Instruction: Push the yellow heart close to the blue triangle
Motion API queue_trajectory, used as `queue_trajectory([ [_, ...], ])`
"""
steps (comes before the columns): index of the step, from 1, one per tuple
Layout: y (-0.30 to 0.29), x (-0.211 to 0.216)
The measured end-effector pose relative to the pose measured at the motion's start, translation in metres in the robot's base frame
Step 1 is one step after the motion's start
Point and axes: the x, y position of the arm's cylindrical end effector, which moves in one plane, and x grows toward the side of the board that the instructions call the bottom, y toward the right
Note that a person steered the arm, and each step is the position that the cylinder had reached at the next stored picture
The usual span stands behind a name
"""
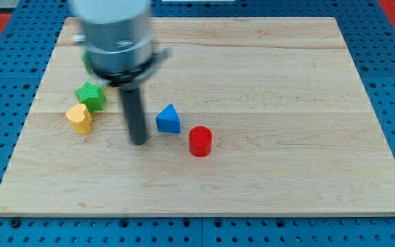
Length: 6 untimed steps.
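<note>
The yellow heart lies at the left of the wooden board, touching the green star just above it. The blue triangle sits near the board's middle. My tip rests on the board between the two, close to the left of the blue triangle and apart from the yellow heart on its right side. The rod hangs from the grey arm body at the view's top left.
A red cylinder stands just below and right of the blue triangle. A green block is partly hidden behind the arm body at the upper left. A blue pegboard surrounds the board.
</note>
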Motion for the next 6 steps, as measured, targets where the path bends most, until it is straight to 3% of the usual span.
queue_trajectory([
  [1, -0.087, 0.027],
  [2, -0.115, -0.017],
  [3, -0.085, -0.045],
  [5, 0.005, -0.063],
  [6, -0.058, -0.064],
])
